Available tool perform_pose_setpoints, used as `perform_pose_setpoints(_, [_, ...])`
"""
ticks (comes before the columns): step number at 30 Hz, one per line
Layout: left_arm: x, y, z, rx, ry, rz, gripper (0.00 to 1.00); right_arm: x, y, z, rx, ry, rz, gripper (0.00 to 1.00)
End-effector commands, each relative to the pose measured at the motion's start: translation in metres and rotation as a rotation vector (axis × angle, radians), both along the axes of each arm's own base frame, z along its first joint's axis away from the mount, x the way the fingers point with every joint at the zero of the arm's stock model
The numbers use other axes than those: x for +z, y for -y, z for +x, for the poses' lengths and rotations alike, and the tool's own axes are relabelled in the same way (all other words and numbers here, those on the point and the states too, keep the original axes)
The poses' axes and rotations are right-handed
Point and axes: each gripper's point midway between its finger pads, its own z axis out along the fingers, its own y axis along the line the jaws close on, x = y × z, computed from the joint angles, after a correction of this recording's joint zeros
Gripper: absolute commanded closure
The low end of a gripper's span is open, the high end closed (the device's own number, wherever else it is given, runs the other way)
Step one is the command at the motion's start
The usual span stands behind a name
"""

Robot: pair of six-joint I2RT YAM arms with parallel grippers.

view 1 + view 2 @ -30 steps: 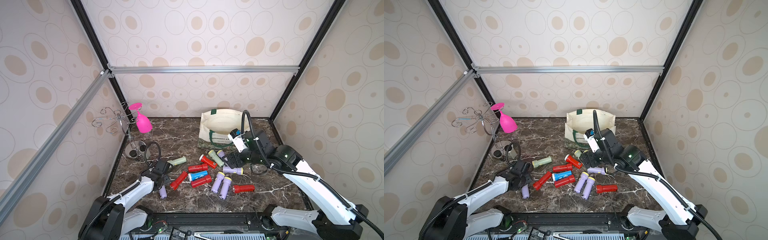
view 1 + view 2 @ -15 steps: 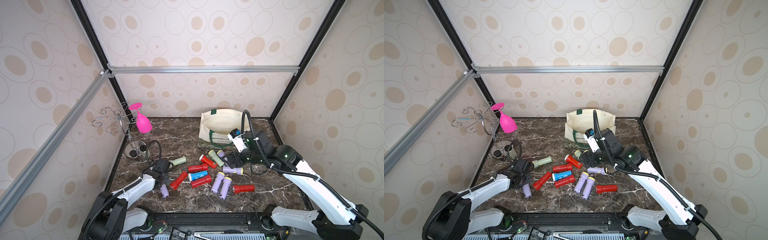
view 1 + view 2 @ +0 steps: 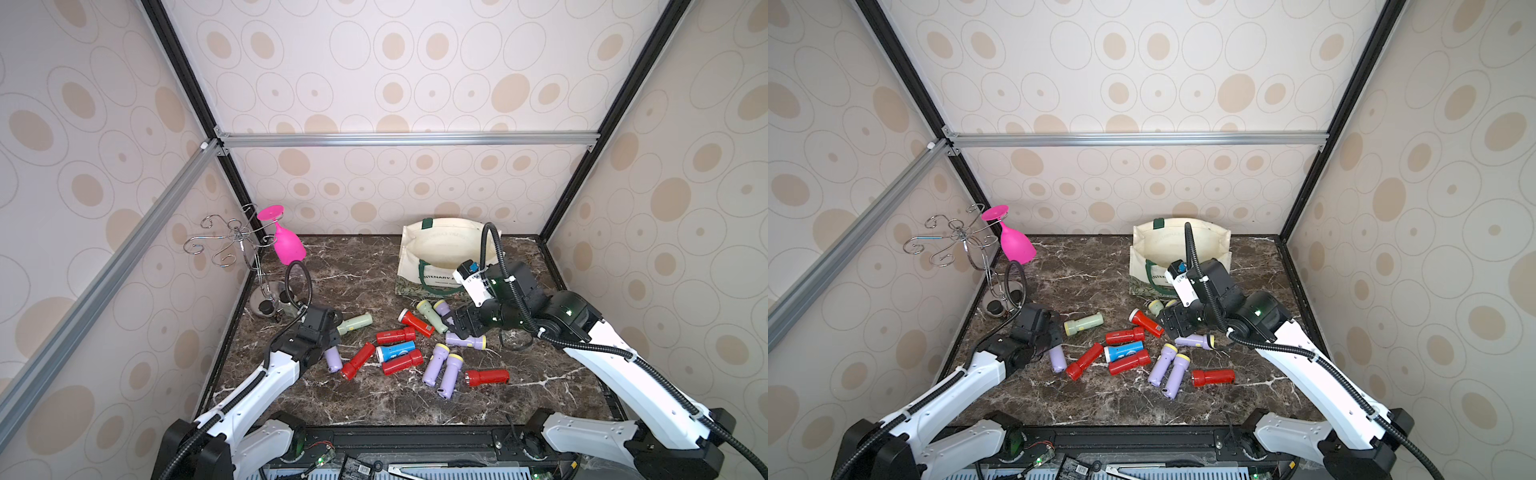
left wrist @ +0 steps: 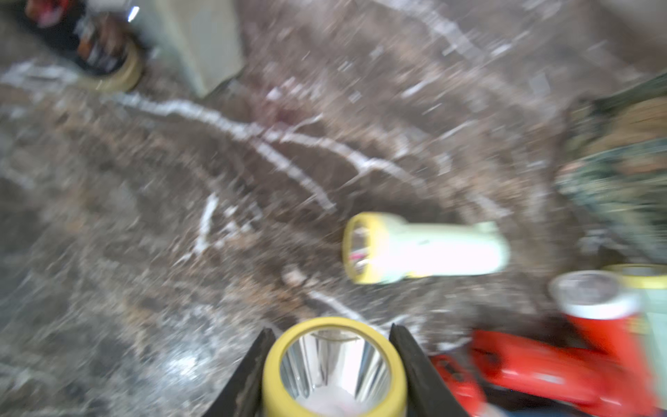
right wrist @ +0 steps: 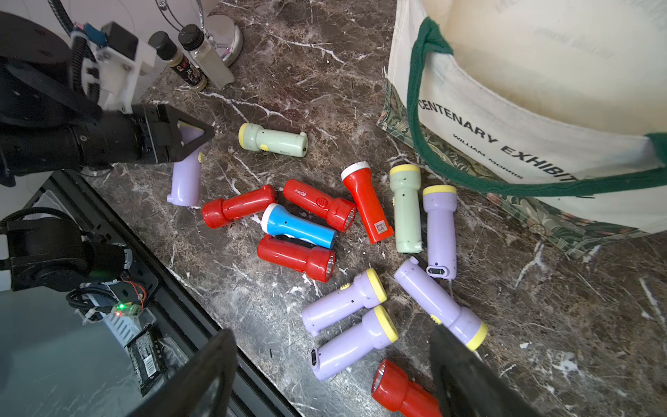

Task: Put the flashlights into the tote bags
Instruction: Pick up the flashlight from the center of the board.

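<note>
The left end effector (image 4: 331, 329) grips the yellow-ringed head of a lilac plastic flashlight (image 3: 333, 360), its body crosswise to the jaws. The cream canvas tote bag (image 3: 411, 266) stands well away, back and rightward across the dark marble counter (image 3: 361, 266), nearer the wide-open, empty right end effector (image 5: 332, 329).

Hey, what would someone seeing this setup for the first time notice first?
A bright scatter of red, lilac, green and blue flashlights lies mid-table, in front of the cream tote bag at the back. A pink goblet hangs upside down from the wire rack in the back left corner. The left end effector grips one lilac flashlight at the scatter's left edge.
</note>
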Motion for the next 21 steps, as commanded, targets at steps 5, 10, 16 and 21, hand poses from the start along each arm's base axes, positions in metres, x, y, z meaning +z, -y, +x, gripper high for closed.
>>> perform_pose_setpoints(5, [0.107,0.057,0.042,-0.19,0.361,-0.227,0.98,0.013,-0.032,-0.015,0.144,-0.06,0.18,0.12])
perform_pose_setpoints(10, [0.172,0.102,0.05,-0.331,0.572,-0.406,1.0,0.027,-0.062,-0.028,0.274,-0.08,0.37,0.03])
perform_pose_setpoints(16, [0.205,0.165,0.047,-0.501,0.662,-0.512,1.0,0.005,-0.084,-0.018,0.305,-0.171,0.384,0.05])
perform_pose_setpoints(21, [0.215,0.207,0.041,-0.584,0.678,-0.561,1.0,-0.003,-0.085,-0.001,0.288,-0.148,0.338,0.09])
